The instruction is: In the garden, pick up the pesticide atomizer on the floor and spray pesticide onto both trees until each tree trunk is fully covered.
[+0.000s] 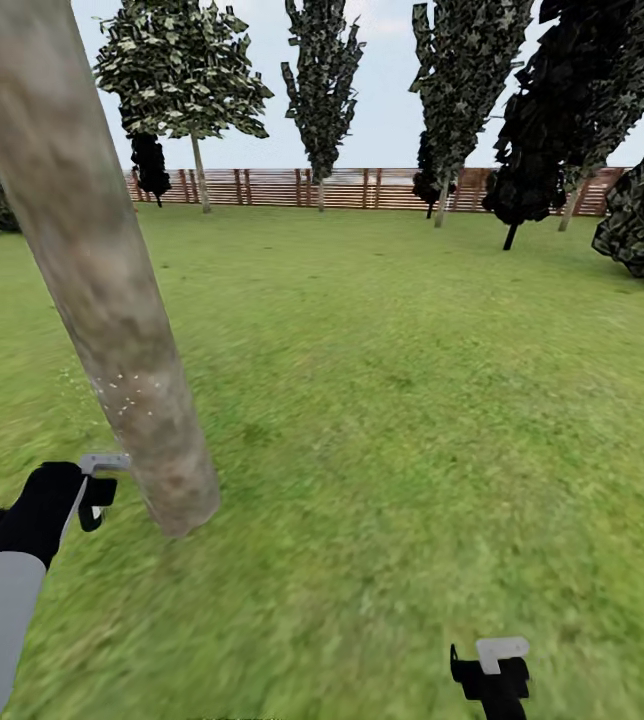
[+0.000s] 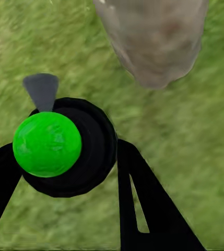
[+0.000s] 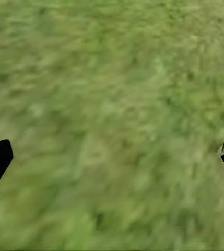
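**Left end effector holds sprayer at trunk base**

Between the black fingers of the left end effector (image 2: 70, 157) sits the pesticide atomizer (image 2: 65, 146), seen from above in the left wrist view as a round black body with a bright green ball top and a small grey fan-shaped nozzle. Fingers clamped on it from both sides. Nozzle points roughly toward the thick mottled beige-grey tree trunk (image 1: 92, 270), whose base shows close ahead in that view. Head view: left end effector (image 1: 97, 490) hangs low, just beside the trunk base, pale grey piece at its tip nearly touching the bark. Small white specks on the bark a bit above it, probably spray droplets, so spraying looks underway; coverage of the trunk can't be judged. Held low and close likely so the mist lands on the bark rather than the grass.

Right end effector (image 1: 492, 670) is low over the blurry green grass floor (image 3: 112, 115), well apart from the trunk, fingers spread wide at the edges of its wrist view, nothing between them. Seems parked out of the way.

Further out: wide lawn, brown horizontal-slat wooden fence (image 1: 362, 188), dark narrow trees along it. One broader green-crowned tree (image 1: 184, 70) stands near the fence, far off; possibly the second target.
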You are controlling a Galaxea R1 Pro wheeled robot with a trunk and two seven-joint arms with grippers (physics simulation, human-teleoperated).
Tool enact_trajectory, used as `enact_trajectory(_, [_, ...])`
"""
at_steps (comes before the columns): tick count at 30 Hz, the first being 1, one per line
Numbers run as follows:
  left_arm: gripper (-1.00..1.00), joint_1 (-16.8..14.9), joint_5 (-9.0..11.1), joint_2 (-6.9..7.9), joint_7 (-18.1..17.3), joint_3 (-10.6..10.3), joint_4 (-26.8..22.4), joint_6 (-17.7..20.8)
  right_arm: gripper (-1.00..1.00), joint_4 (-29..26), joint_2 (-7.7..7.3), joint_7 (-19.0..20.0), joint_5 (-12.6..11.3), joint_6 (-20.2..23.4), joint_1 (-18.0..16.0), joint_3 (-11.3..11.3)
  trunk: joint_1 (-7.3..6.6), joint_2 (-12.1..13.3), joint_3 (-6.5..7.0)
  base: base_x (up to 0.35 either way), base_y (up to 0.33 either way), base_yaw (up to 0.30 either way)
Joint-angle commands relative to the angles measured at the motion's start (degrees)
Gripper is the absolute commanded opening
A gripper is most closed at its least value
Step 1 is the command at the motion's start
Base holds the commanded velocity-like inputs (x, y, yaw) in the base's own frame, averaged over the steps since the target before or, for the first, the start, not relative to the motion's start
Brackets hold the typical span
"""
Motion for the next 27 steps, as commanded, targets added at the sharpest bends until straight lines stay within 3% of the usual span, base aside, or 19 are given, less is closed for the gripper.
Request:
enact_trajectory(1, [-1.00,0.4,-0.1,-0.66,0.2,0.1,0.2,-0.1,1.00,0.0,0.00,0.0,0.0,0.0,0.0,0.0,0.00,0.0,0.00,0.053,-0.139,0.276])
enact_trajectory(5, [-1.00,1.8,-0.2,-3.84,1.2,0.1,0.2,-0.3,1.00,0.0,0.00,0.0,0.0,0.0,0.0,0.0,0.00,0.0,0.00,0.094,-0.226,0.179])
enact_trajectory(7, [-1.00,1.9,-0.1,-4.45,1.4,0.0,-0.2,-0.8,1.00,0.0,-0.03,0.0,0.0,0.0,0.0,0.0,0.00,0.0,0.00,0.120,-0.250,0.016])
enact_trajectory(9, [-1.00,1.9,-0.2,-4.54,1.4,0.3,-0.3,-2.9,1.00,0.0,-0.08,0.0,0.0,0.0,0.0,0.0,0.00,0.0,0.00,0.162,-0.245,0.003])
enact_trajectory(14, [-1.00,1.9,-0.4,-4.24,2.0,0.3,-0.4,-3.6,1.00,0.0,-0.09,0.0,0.0,0.0,0.0,0.0,0.00,0.0,0.00,0.244,-0.180,0.000])
enact_trajectory(17, [-1.00,2.2,-0.4,-3.98,6.6,0.3,0.1,-3.5,1.00,0.0,-0.09,0.0,0.0,0.0,0.0,0.0,0.00,0.0,0.00,0.270,-0.095,0.000])
enact_trajectory(20, [-1.00,3.0,-0.3,-3.88,7.8,0.4,0.2,-3.6,1.00,0.0,-0.09,0.0,0.0,0.0,0.0,0.0,0.00,0.0,0.00,0.097,-0.015,0.002])
enact_trajectory(24, [-1.00,4.2,-0.2,-3.94,8.0,0.3,0.3,-3.5,1.00,0.0,-0.01,0.0,0.0,0.0,0.0,0.0,0.00,0.0,0.00,0.005,-0.001,0.225])
enact_trajectory(27, [-1.00,6.8,0.1,-4.57,7.9,0.2,0.5,-3.7,1.00,0.0,0.00,0.0,0.0,0.0,0.0,0.0,0.00,0.0,0.00,0.000,-0.045,0.273])
